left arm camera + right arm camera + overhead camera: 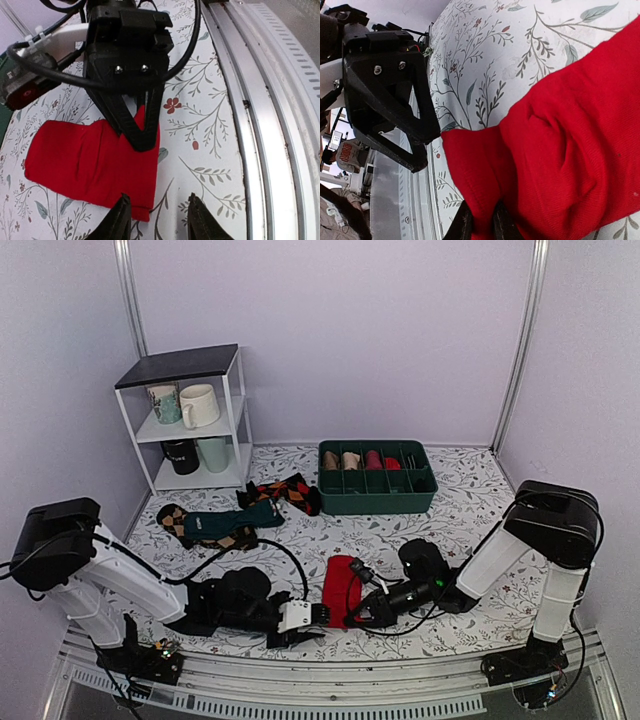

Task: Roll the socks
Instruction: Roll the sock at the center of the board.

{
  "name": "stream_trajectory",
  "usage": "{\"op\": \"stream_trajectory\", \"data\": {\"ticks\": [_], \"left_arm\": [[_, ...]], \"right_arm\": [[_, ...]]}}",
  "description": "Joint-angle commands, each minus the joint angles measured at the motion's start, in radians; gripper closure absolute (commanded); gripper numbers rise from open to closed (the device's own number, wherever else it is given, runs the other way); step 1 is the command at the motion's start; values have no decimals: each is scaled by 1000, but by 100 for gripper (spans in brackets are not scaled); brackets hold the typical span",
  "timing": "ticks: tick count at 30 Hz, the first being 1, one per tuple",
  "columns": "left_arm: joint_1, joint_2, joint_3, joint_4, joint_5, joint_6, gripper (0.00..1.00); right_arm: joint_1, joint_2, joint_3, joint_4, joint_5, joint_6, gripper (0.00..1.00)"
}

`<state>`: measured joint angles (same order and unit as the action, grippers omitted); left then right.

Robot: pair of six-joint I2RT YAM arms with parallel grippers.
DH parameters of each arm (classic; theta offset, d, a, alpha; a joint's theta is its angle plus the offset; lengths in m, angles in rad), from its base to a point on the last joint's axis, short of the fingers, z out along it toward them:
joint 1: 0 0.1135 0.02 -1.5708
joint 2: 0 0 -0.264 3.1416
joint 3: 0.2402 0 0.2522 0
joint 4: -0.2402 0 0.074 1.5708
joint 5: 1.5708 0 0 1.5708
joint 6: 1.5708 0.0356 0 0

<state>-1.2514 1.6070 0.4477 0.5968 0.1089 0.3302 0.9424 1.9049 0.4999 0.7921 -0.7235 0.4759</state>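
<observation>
The red socks (pixel 338 585) lie flat on the floral cloth near the table's front edge, between the two arms. In the right wrist view my right gripper (pixel 482 226) is shut on a raised fold at the socks' (pixel 570 140) near edge. The left wrist view shows that same right gripper (pixel 142 142) pinching the socks (pixel 80 160) from above. My left gripper (pixel 160 221) is open and low over the cloth. Its left finger (pixel 120 220) is at the socks' near corner, and nothing is held between the fingers. From above, the left gripper (pixel 318 614) sits just left of the right gripper (pixel 352 615).
A green divided tray (pixel 377 502) holding rolled socks stands at the back. A dark teal sock (pixel 225 523) and orange-and-black argyle socks (pixel 285 490) lie at the left rear. A white shelf (pixel 185 420) carries mugs. A metal rail (pixel 270 125) runs along the near edge.
</observation>
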Motion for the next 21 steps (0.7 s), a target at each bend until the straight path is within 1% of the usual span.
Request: {"op": "stream_trajectory", "data": {"ticks": [1, 3, 10, 15, 17, 21], "left_arm": [[-28, 11, 10, 62, -79, 23, 61], [-33, 25, 13, 78, -111, 33, 61], [-47, 110, 65, 40, -109, 37, 62], [-51, 160, 83, 46, -151, 24, 63], [-50, 175, 90, 35, -165, 13, 68], [-50, 200, 109, 3, -174, -9, 81]], "right_arm": [[2, 95, -32, -342, 30, 40, 88], [2, 99, -25, -358, 40, 38, 88], [1, 105, -19, -376, 50, 37, 89], [1, 99, -17, -387, 53, 35, 89], [2, 96, -19, -389, 50, 32, 89], [2, 86, -18, -386, 41, 29, 88]]}}
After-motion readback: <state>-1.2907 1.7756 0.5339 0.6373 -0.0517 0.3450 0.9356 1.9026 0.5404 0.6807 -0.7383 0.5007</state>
